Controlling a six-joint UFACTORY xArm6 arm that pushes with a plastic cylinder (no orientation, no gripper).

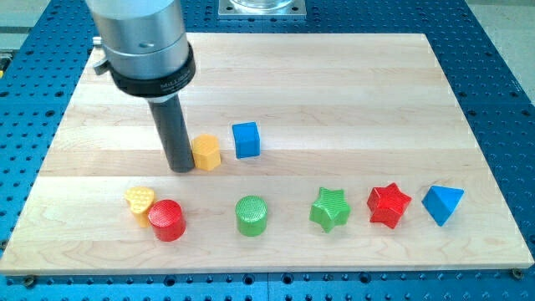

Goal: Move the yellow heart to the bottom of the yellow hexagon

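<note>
Camera view shows a pale wooden desk (351,92) on a blue perforated base (510,100), with small blocks spread over its near half. The arm carries no claw, so nothing is clenched or released; it ends in a dark rod whose lower end, my tip (180,170), rests on the wood just left of the yellow hexagon (206,152), close enough that I cannot tell whether they touch. A blue cube (246,140) stands just right of the hexagon, a narrow gap between them.

The yellow heart (140,201) lies nearer the viewer and to the left, well apart from the hexagon and from my tip. It touches the red cylinder (167,220), which sits at its near right side and hides part of it. The heart's two lobes face the left and far side, and its point seems to run toward the near right, under the cylinder's edge, so its long axis lies on a diagonal; the point itself is partly covered.

Along the near row to the right stand a green cylinder (252,215), a green star (330,209), a red star (389,205) and a blue triangular block (442,204), each apart from its neighbours.
</note>
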